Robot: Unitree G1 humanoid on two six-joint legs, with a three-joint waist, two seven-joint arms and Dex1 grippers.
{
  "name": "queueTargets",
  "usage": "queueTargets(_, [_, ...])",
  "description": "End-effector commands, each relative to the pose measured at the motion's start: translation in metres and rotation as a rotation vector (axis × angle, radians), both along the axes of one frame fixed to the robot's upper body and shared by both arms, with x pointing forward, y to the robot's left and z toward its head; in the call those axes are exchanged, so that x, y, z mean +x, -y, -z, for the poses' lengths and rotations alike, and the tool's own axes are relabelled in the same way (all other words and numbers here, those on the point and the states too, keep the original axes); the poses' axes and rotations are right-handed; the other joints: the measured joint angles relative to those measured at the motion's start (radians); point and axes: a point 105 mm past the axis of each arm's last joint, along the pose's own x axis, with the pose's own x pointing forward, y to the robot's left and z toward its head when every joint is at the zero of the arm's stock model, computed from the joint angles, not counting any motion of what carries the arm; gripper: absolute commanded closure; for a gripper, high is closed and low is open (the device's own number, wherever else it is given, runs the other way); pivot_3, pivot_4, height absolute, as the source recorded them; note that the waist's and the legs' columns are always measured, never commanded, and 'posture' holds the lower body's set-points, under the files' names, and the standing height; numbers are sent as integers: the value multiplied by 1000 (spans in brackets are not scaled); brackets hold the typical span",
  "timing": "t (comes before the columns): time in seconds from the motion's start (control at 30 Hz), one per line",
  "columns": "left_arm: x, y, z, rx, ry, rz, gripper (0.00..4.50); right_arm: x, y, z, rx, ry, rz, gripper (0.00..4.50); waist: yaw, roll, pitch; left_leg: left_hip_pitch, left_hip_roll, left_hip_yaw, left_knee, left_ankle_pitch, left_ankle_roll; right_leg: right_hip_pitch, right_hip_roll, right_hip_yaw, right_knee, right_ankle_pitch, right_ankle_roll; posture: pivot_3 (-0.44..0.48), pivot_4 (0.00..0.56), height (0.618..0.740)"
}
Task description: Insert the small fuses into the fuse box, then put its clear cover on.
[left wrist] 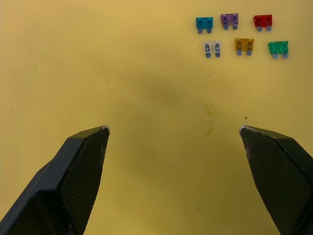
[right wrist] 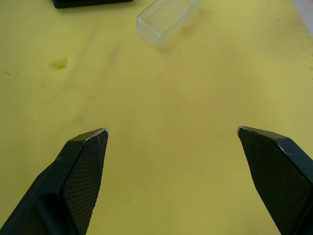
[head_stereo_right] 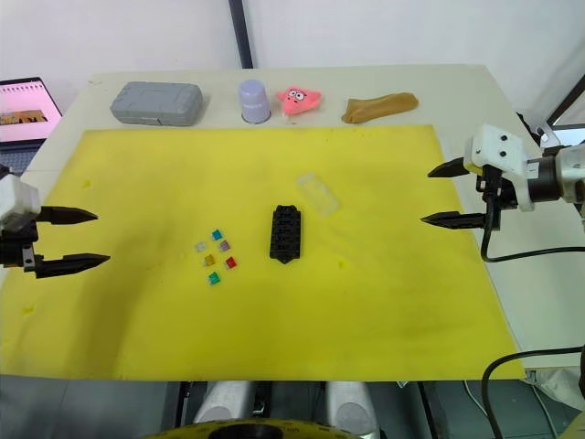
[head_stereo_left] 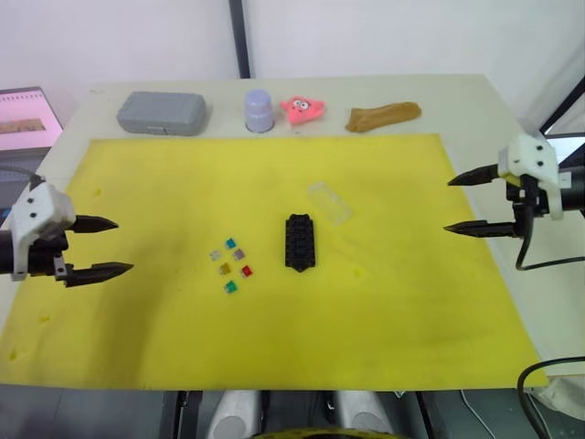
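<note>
A yellow mat [head_stereo_left: 384, 311] covers most of the surface [head_stereo_left: 475, 101], and the task items lie near the middle of the mat. The fuse box [head_stereo_left: 302, 242], a black block with scalloped edges, lies flat with its long axis running away from the robot. The small fuses [head_stereo_left: 231, 263] lie loose on the mat just to the left of the fuse box, apart from it, in a tight cluster; the left wrist view resolves six of them in two rows: teal [left wrist: 204, 23], purple [left wrist: 229, 20], red [left wrist: 262, 21], clear grey [left wrist: 212, 47], amber [left wrist: 244, 45] and green [left wrist: 278, 48]. The clear cover [head_stereo_left: 329, 201] lies on the mat just beyond the fuse box and slightly to its right, angled, not touching it. The left gripper [head_stereo_left: 99, 247] hovers over the left edge of the mat with its jaws wide open and nothing between them, well apart from the fuses. The right gripper [head_stereo_left: 464, 205] hovers over the right edge of the mat, jaws likewise wide open and empty, well apart from the clear cover. Along the far edge of the surface, beyond the mat, stand a grey rounded case [head_stereo_left: 162, 112], a lilac cup [head_stereo_left: 259, 110], a pink star-shaped toy [head_stereo_left: 302, 109] and a brown object [head_stereo_left: 383, 116]. A laptop screen [head_stereo_left: 26, 119] stands off the surface at far left
</note>
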Motion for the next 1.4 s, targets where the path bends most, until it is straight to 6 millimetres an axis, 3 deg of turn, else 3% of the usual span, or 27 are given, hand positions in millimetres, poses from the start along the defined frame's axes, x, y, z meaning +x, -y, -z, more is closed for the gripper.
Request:
queueTargets(0.03, [-1,-1,-6,27,19,10,0,-1,-3,-13,-7,60,-15,41,0,0,0,0,0,0,0,0,0,0,0,0,0,0,0,0,150,740])
queueTargets(0.67, [3,11,-14,-6,16,2,0,2,-7,-8,15,65,0,41,0,0,0,0,0,0,0,0,0,0,1,0,1,0,0,0,150,740])
queueTargets(1.1, [13,40,-5,-59,-57,75,0,-4,-20,-4,76,79,47,41,1,0,0,0,0,0,0,0,0,0,1,0,1,0,0,0,150,740])
queueTargets(1.23, [14,43,-6,-132,-92,72,0,-7,-50,-6,144,90,4,41,-2,0,0,0,0,0,1,0,0,0,1,0,1,0,0,0,150,740])
queueTargets(1.4, [15,51,-6,-387,-221,7,0,-14,-110,-6,190,112,-157,41,-4,0,0,0,1,0,1,0,0,-1,2,0,2,0,0,0,150,740])
